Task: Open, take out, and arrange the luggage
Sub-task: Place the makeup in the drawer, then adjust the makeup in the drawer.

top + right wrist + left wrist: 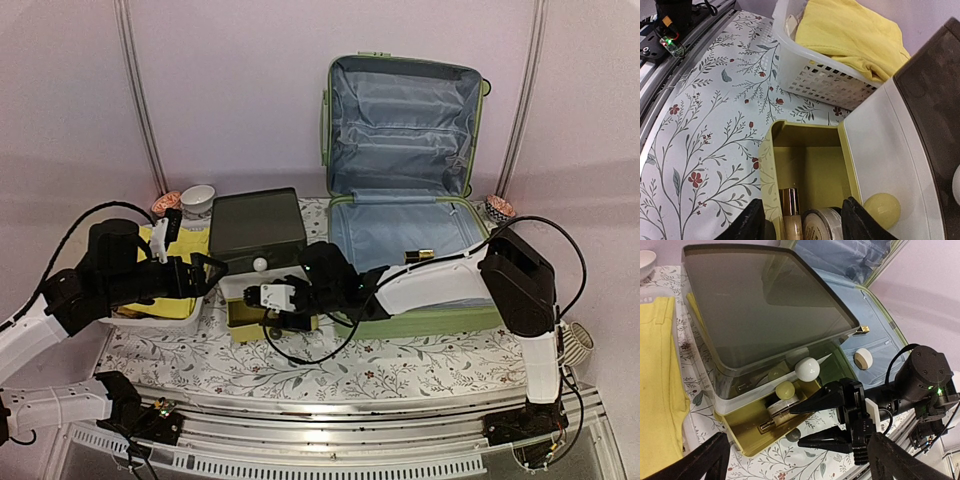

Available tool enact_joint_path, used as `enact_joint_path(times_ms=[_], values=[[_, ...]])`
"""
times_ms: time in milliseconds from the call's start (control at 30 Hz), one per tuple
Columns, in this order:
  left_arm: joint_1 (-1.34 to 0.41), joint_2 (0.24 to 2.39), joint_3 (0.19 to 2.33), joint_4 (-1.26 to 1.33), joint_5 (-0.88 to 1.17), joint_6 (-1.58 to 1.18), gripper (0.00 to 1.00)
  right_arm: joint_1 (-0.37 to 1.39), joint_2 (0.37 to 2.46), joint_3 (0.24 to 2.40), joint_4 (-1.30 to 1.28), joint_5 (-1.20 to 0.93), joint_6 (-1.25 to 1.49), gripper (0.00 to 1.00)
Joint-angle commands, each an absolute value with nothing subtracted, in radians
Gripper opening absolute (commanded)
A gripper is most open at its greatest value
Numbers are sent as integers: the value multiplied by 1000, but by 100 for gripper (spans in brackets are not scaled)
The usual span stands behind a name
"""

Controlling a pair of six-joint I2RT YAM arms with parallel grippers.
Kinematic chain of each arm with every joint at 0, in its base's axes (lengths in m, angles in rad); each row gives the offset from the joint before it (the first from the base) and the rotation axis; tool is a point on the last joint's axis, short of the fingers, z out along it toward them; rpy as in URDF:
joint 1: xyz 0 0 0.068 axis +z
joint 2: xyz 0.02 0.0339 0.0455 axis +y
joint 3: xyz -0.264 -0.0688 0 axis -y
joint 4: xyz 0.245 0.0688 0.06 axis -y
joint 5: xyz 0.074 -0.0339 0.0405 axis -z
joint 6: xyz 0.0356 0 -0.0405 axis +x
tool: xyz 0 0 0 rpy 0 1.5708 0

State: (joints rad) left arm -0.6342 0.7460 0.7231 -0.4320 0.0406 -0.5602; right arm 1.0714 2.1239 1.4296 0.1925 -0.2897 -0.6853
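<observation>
Nearest, the right claw [804,204] hovers over a yellow drawer [805,170] that stands open at the front of a dark-lidded box [258,230]. Its fingers are partway apart and grip nothing. A gold tube [789,212] and a round compact [822,222] lie in the drawer. Left of the box, the left claw [205,272] is spread wide and empty, by a white basket [815,80] of yellow cloth [850,35]. At the back right of the floral worktop [400,365], the green luggage [400,120] lies open. Its lid is upright against the wall, showing blue lining.
</observation>
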Motion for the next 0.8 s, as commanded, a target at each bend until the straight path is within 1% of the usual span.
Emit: enact_joint_path(times_ms=[0,267,533,667,767], values=[[-617,747,723,-433,57,-552,98,1069,2101,1458,156,-270,-646,57],[-615,753,701,-431,95,-560,98,1068,1980,1433,98,-300,-553,56],[-618,808,591,-292,251,-654,85,1069,1814,1301,54,-314,-448,54],[-625,823,546,-225,250,-694,78,1067,1739,1232,63,-277,-355,54],[-637,828,508,-184,238,-721,75,1059,1718,1223,27,-254,-258,54]])
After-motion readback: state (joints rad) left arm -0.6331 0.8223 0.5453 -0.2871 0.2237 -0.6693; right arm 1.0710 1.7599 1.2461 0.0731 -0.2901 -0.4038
